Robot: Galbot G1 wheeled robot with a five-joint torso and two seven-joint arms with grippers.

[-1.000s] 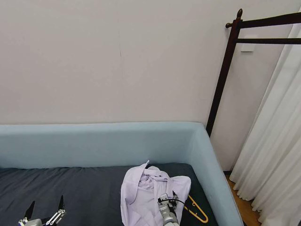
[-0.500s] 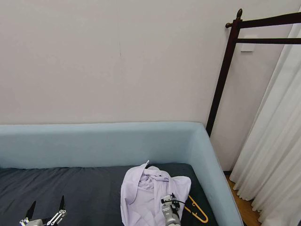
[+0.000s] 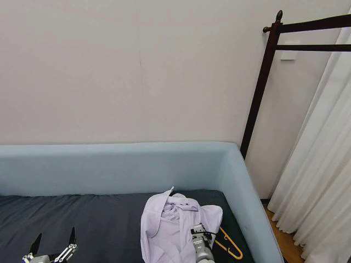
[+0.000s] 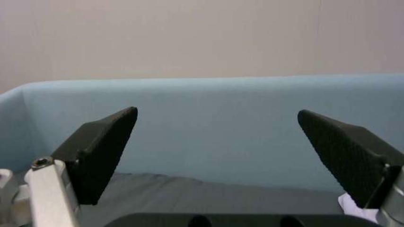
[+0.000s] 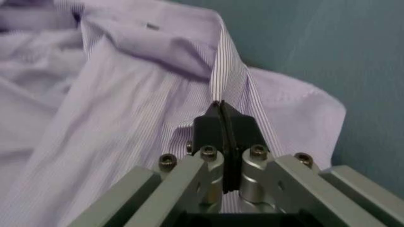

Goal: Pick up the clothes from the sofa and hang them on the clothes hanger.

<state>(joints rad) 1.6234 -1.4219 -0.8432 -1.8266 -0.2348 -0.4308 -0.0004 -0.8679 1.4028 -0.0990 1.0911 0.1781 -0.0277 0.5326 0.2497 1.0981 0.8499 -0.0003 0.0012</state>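
Right end effector [image 5: 219, 106] shifted, pinching shirt [image 5: 113, 90].

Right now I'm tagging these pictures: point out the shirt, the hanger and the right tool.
shirt [image 3: 162, 233], head view, its spread body.
hanger [image 3: 238, 254], head view, its orange arm.
right tool [image 5: 219, 106], right wrist view, closed tips on a shirt fold.

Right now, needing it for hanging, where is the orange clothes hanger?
Head view: the orange clothes hanger lies on the dark grey sofa seat, on the right, beside the lilac striped shirt.
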